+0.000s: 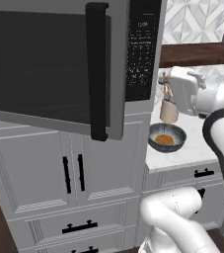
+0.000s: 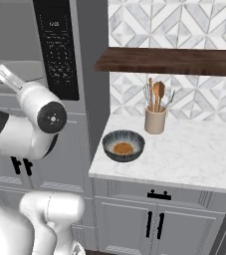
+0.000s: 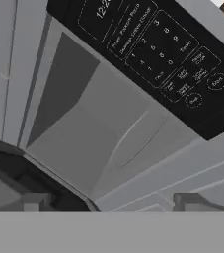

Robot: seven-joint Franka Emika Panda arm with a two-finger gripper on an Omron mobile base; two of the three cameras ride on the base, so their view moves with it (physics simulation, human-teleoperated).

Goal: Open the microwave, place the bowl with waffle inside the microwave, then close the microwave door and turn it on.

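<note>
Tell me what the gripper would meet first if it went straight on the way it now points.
Probably the microwave's pale inner cavity: the open gripper looks into the opening past the swung-out door, below the keypad. How far off the floor or wall lies is unclear.

Before me grey cabinets (image 2: 154, 219) with black handles, a marble counter (image 2: 194, 154), a patterned tile wall (image 2: 184, 25), and a dark wood shelf (image 2: 169, 62) above.

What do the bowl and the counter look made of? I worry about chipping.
The bowl looks like glazed ceramic: dark streaked surface, paler rim, slight sheen. The counter looks like polished marble or an imitation: white with faint grey veins. Neither is certain from looks alone.
</note>
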